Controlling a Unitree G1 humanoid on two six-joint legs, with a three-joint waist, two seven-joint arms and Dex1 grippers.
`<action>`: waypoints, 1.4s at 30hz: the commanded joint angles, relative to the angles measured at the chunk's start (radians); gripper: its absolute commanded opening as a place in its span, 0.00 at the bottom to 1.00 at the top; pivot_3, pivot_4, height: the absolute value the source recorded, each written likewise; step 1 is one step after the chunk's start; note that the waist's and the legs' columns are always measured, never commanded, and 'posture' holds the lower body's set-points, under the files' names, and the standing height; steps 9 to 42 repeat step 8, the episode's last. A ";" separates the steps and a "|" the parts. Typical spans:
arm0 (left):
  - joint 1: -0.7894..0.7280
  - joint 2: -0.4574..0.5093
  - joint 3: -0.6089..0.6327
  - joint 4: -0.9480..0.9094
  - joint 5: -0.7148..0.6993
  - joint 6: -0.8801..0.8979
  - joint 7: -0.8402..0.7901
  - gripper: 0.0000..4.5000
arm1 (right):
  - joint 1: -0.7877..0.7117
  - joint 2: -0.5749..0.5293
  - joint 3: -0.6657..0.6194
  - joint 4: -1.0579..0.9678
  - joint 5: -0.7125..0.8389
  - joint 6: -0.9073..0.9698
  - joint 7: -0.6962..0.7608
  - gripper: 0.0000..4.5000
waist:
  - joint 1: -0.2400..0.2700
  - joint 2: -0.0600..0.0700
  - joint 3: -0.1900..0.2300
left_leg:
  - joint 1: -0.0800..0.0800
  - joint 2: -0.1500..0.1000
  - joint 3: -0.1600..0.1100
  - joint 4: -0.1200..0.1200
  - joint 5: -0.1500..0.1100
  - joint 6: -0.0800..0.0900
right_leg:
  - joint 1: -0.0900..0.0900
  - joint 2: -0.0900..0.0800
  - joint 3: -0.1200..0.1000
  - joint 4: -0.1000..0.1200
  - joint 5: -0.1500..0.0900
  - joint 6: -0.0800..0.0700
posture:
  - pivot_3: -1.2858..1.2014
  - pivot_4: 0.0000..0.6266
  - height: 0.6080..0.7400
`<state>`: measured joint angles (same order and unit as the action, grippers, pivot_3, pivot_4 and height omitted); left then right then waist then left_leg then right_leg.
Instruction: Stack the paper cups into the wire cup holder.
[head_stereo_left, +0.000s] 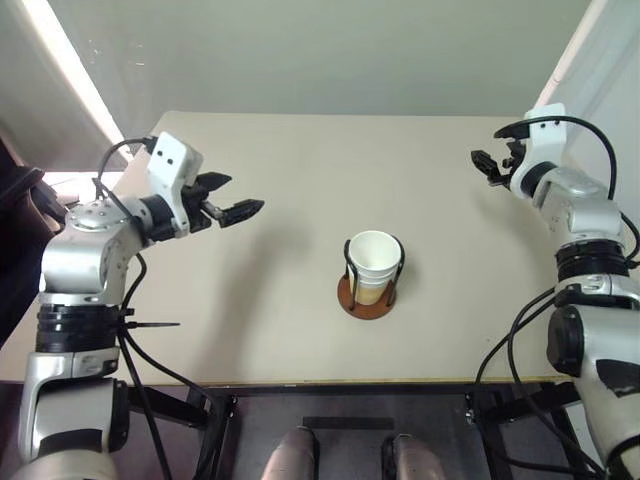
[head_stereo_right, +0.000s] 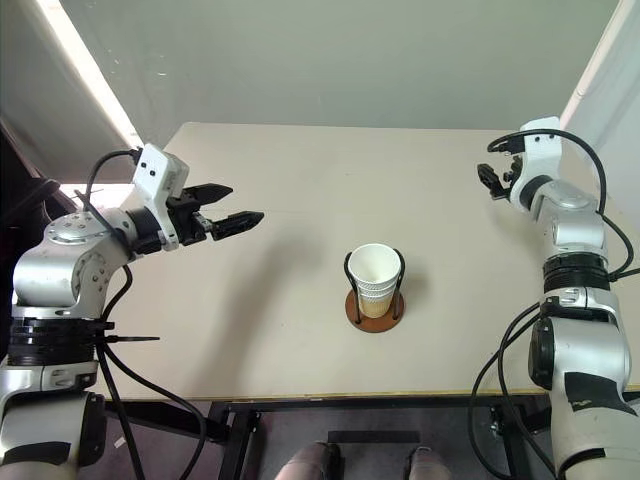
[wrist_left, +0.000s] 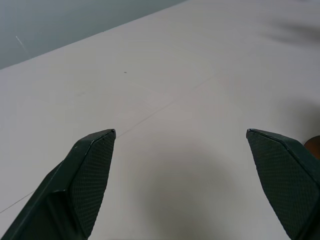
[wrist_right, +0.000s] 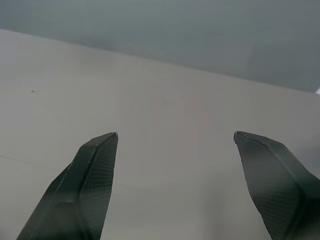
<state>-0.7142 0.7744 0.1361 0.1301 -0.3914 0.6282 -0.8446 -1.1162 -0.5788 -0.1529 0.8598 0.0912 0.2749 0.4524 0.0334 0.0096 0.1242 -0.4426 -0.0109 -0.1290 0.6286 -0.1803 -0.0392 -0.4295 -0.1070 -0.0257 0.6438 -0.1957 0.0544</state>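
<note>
Nested paper cups (head_stereo_left: 373, 262), tan outside and white inside, stand upright in the wire cup holder (head_stereo_left: 367, 299), whose reddish-brown base disc rests near the middle of the table. Thin black wire loops rise on both sides of the stack. My left gripper (head_stereo_left: 238, 198) hovers over the table's left part, well apart from the cups, open and empty, pointing toward the middle. My right gripper (head_stereo_left: 484, 165) is up at the far right of the table, open and empty. In both wrist views the fingers (wrist_left: 90, 175) (wrist_right: 87, 180) stand wide apart over bare tabletop.
The beige table (head_stereo_left: 280, 150) has its front edge close to me and a grey wall behind its far edge. A bright strip of light (head_stereo_left: 70, 70) runs along the far left. Black cables (head_stereo_left: 150, 370) hang from both arms below the front edge.
</note>
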 joint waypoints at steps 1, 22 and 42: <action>-0.018 0.010 0.021 -0.030 -0.014 -0.004 -0.007 1.00 | -0.030 0.010 -0.015 -0.001 0.010 -0.048 -0.009 0.85 | 0.000 0.000 0.000 | 0.000 0.000 0.000 0.000 0.000 0.000 | 0.000 0.000 0.000 0.000 0.000 0.000 | 0.52 0.24 1.00; -0.046 -0.017 0.024 -0.049 -0.038 0.032 0.017 1.00 | -0.020 0.031 0.001 0.004 0.000 -0.056 -0.003 0.85 | 0.000 0.000 0.000 | 0.000 0.000 0.000 0.000 -0.001 -0.001 | 0.000 0.000 0.000 0.000 0.000 -0.001 | 0.52 0.24 1.00; -0.046 -0.017 0.024 -0.049 -0.038 0.032 0.017 1.00 | -0.020 0.031 0.001 0.004 0.000 -0.056 -0.003 0.85 | 0.000 0.000 0.000 | 0.000 0.000 0.000 0.000 -0.001 -0.001 | 0.000 0.000 0.000 0.000 0.000 -0.001 | 0.52 0.24 1.00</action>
